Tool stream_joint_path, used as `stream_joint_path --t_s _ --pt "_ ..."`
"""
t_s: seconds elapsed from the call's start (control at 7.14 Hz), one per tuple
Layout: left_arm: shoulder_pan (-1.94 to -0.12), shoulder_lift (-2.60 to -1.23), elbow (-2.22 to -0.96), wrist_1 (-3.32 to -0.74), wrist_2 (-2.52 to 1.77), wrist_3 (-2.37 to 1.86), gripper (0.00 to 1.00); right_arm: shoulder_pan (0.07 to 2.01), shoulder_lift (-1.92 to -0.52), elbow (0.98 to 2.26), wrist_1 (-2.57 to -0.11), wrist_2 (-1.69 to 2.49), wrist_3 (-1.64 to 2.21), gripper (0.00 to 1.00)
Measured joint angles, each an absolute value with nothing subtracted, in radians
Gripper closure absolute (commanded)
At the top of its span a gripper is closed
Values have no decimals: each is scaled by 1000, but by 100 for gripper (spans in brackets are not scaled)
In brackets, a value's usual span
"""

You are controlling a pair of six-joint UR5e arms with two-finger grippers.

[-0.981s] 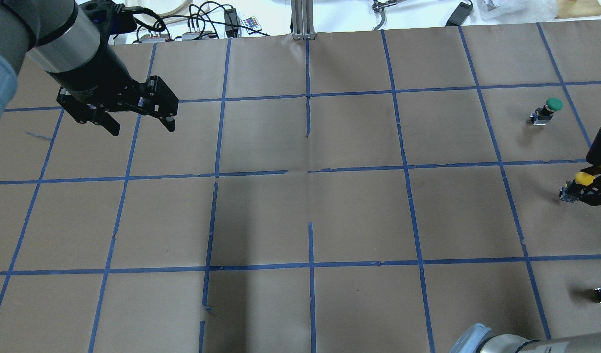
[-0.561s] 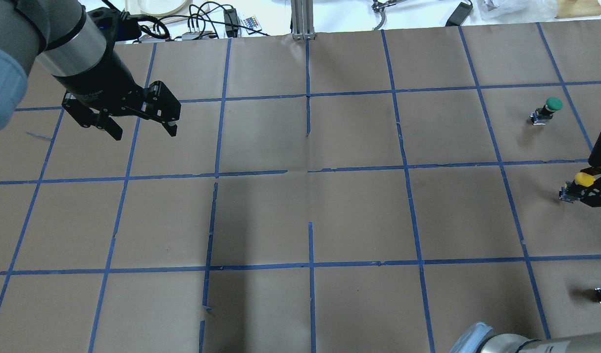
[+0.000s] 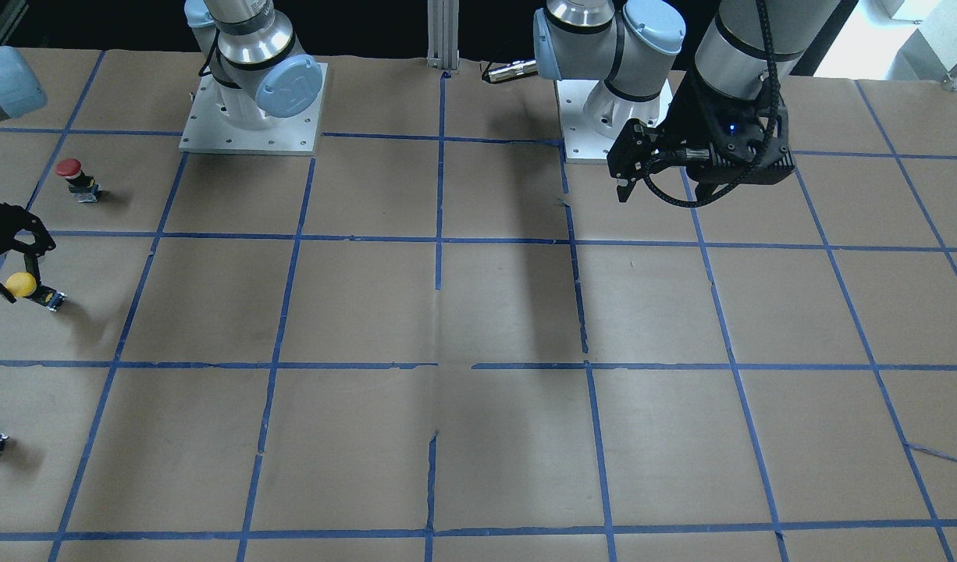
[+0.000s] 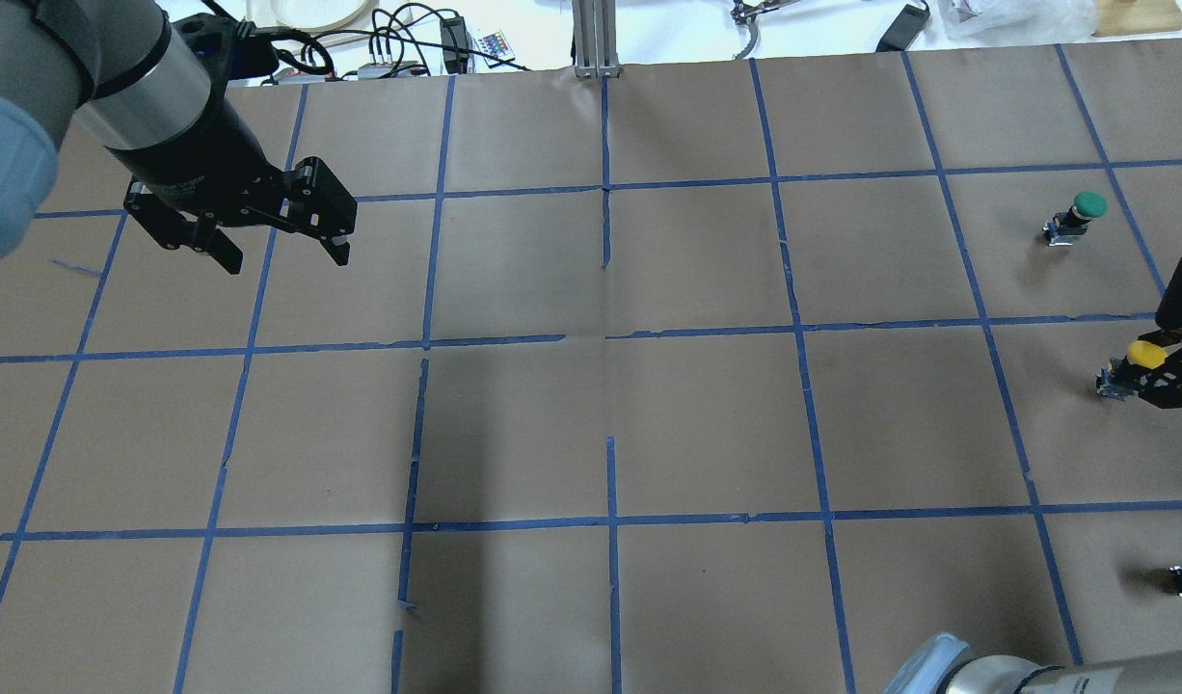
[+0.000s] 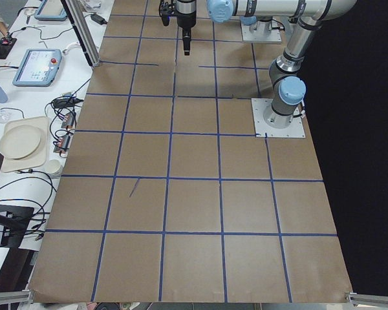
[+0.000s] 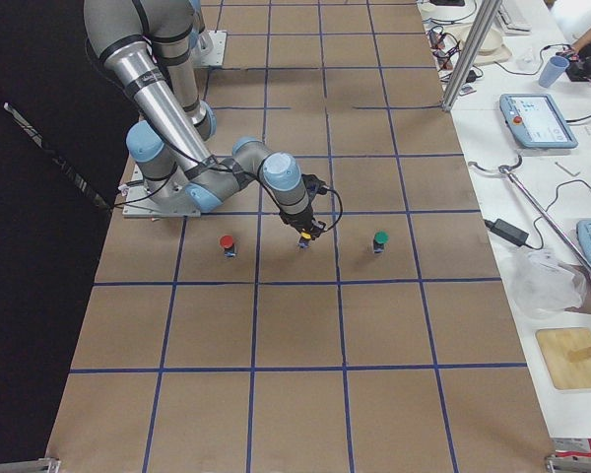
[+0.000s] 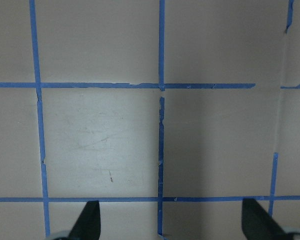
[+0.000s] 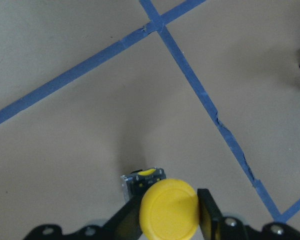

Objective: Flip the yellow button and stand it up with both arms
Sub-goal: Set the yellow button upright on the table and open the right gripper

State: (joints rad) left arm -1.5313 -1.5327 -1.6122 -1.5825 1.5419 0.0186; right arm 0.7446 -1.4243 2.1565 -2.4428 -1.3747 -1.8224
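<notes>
A: Near side first?

B: Red button (image 3: 69, 168), near right, standing alone. Next out is the yellow button (image 4: 1144, 353), at the right edge of the bench (image 4: 707, 414). Cap looks up, tilt unclear.

A: Right pincer?

B: Right pincer (image 8: 168, 201) is clamped on the yellow button. Its fingers (image 8: 207, 207) sit either side of the cap. Can't tell if the base is off the bench.

A: Farther out?

B: Green button (image 4: 1087, 204), far right, apart from the pincer. Left pincer (image 4: 284, 257) is far left, spread wide and empty over bare paper, well apart from the yellow button.

A: Progress?

B: Early, I'd say. Grasp looks done. Flip not done, no pass to the left arm, nothing stood yet. Most of the task is left.
</notes>
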Motion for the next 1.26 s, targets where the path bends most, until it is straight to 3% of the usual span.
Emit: stream_joint_path --t_s 0.42,0.56,0.7,1.26 --pt "-1532 -1533 -1612 -1587 1537 18 1 745 -1420 2157 -2444 -1373 -1820 63" --pt "-1532 -1534 -1613 -1586 1539 18 1 745 -1419 2157 -2444 -1373 -1819 53" --pt "-1532 -1535 -1614 -1583 1540 18 1 745 -1419 2157 -2444 -1373 -1819 20" --pt "-1532 -1537 -1617 -1579 1544 18 1 744 -1419 2156 -2443 -1373 -1813 18"
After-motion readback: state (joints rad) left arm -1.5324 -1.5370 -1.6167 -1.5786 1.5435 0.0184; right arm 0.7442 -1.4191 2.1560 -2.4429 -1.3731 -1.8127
